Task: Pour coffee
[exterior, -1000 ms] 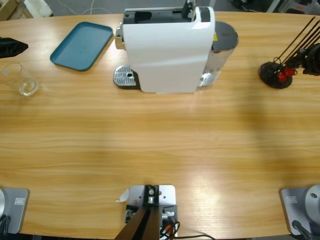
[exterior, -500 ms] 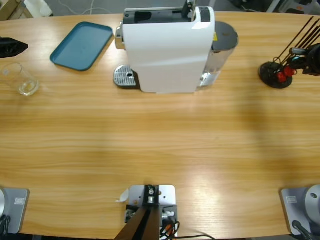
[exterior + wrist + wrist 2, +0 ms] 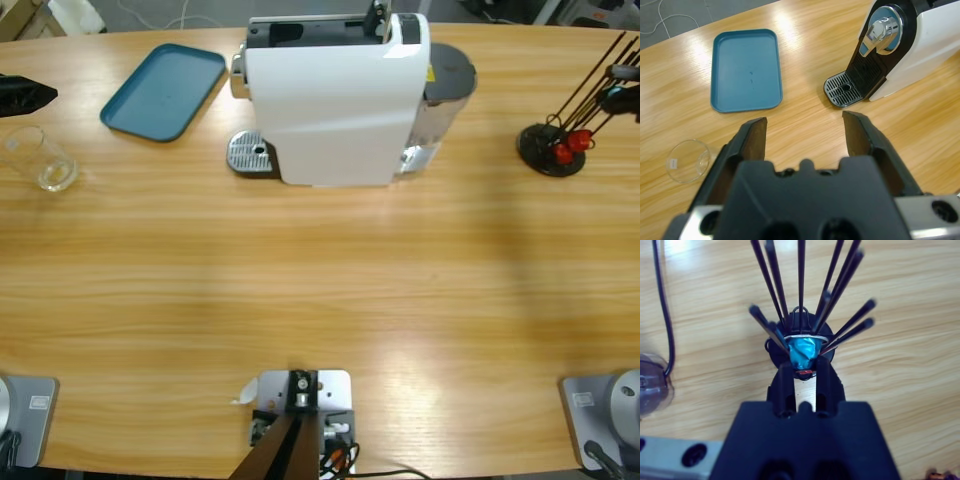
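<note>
Right tool (image 3: 804, 371) mostly cut off at high view's right edge; jaws nearly closed on blue capsule (image 3: 804, 353) in black-rod rack (image 3: 550, 150). Left tool (image 3: 805, 132) barely shows at high view's left edge (image 3: 22, 95); jaws wide apart, nothing held. Clear glass (image 3: 40, 160) upright on counter (image 3: 320, 270) near left edge, empty. Teal tray (image 3: 165, 92) beside white coffee machine (image 3: 335, 100); drip grate (image 3: 250, 153) faces left.

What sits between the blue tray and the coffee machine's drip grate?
Nothing: in the left wrist view, only bare wooden table separates the blue tray from the drip grate.
</note>
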